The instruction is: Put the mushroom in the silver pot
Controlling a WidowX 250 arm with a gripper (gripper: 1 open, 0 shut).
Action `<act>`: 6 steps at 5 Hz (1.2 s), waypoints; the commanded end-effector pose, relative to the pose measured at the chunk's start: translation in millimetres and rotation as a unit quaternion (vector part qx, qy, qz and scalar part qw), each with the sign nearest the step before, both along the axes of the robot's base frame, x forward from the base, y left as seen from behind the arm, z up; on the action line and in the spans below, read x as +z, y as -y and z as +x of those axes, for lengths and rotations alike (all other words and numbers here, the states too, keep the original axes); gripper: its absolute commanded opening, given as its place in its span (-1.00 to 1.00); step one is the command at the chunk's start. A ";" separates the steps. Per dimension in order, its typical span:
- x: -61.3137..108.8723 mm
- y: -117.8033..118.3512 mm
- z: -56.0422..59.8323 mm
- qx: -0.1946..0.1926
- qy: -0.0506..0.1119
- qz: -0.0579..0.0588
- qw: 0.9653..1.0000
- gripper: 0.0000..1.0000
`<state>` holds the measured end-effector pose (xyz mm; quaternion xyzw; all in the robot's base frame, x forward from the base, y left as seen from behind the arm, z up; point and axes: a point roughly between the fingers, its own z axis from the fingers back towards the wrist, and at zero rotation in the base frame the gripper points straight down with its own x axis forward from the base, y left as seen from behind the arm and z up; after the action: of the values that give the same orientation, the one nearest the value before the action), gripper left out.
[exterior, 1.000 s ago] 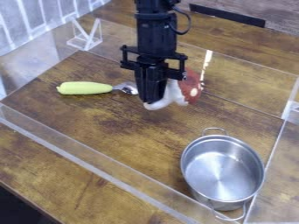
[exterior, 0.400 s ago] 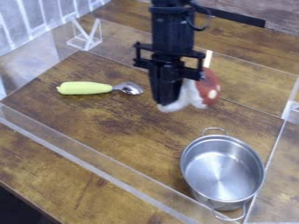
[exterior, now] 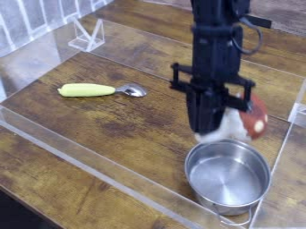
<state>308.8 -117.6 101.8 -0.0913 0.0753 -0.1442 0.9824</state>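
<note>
My gripper (exterior: 223, 128) points almost straight down at the right of the table, its fingers shut on the mushroom (exterior: 248, 121). The red-brown cap shows to the right of the fingers and the white stem (exterior: 224, 133) sits blurred at the fingertips. The mushroom hangs lifted off the table, just above the far rim of the silver pot (exterior: 227, 175). The pot stands upright at the front right with nothing visible on its shiny inside.
A yellow-handled metal spoon (exterior: 96, 89) lies on the wooden table at the left. A clear plastic wall (exterior: 84, 161) runs along the front and right side of the work area. A small clear stand (exterior: 86, 36) sits at the back left.
The gripper has carried the mushroom to the right and toward the front, from beside the spoon's bowl to just over the pot's far rim.
</note>
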 end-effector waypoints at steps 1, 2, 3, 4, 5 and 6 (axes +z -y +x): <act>18.2 18.4 -11.8 -0.011 0.035 -0.017 0.999 -1.00; 6.9 26.7 -13.4 -0.015 0.031 -0.017 0.999 1.00; 1.3 28.0 -14.2 -0.023 0.024 -0.005 0.999 1.00; -7.7 26.6 -10.5 -0.019 0.028 0.006 0.999 1.00; -20.1 24.4 -4.3 -0.017 0.032 0.014 0.999 1.00; -36.1 24.3 2.0 -0.020 0.043 0.025 0.999 1.00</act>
<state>309.8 -136.7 52.8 -0.0566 0.0598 -0.1553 0.9844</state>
